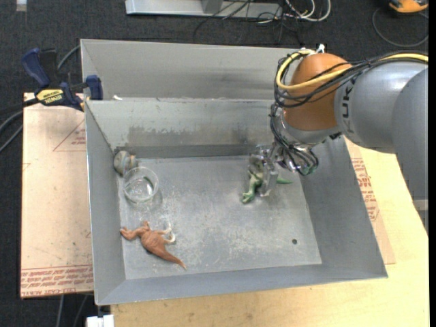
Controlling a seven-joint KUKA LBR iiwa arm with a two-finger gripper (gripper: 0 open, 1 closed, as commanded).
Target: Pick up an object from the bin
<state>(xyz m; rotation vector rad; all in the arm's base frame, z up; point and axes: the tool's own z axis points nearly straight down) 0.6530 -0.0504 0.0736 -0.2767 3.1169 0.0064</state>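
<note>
While claw (264, 172) touches green toy figure (249, 193) near bin (218, 240) centre, opening cannot be told.

The claw (264, 172) hangs low in the bin (204, 114), right of middle near the back wall, touching a small green toy (250, 193). Well apart at the left lie a clear cup (141, 186), a greyish round piece (124, 161) just behind it, and an orange dinosaur (155, 241).
</note>
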